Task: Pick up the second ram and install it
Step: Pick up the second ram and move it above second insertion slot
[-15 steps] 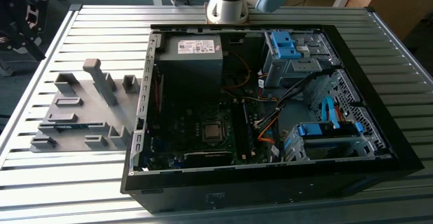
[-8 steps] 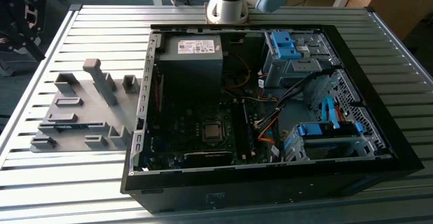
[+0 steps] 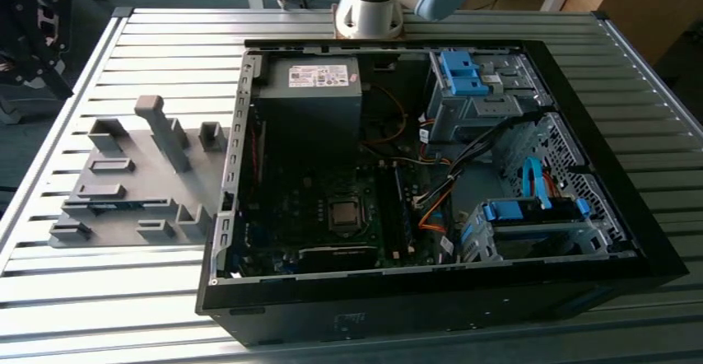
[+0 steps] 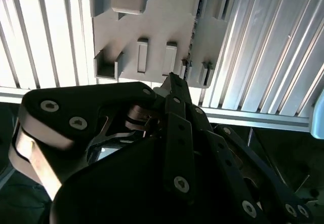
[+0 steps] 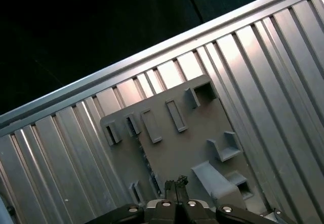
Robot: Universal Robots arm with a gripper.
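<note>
The second ram [image 4: 193, 41] stands edge-on in a slot of the grey plastic tray [image 4: 162, 26], seen as a thin dark speckled strip. In the first wrist view the ram [image 5: 149, 169] is a narrow dark line on the tray [image 5: 177, 148]. In the exterior view it shows as a blue-green strip [image 3: 118, 206] low on the tray [image 3: 143, 184]. My gripper [image 4: 172, 79] hovers high up, off to the side of the tray, with its tips well away from the ram. The fingertips [image 5: 175, 183] are pressed together with nothing between them.
The tray lies on a ribbed metal table [image 3: 165, 59] at the exterior view's left. Beside it stands the open computer case [image 3: 439, 175] with motherboard [image 3: 341, 216], power supply [image 3: 313, 92], drive cages and orange and blue cables. Upright grey blocks [image 3: 165, 129] rise from the tray.
</note>
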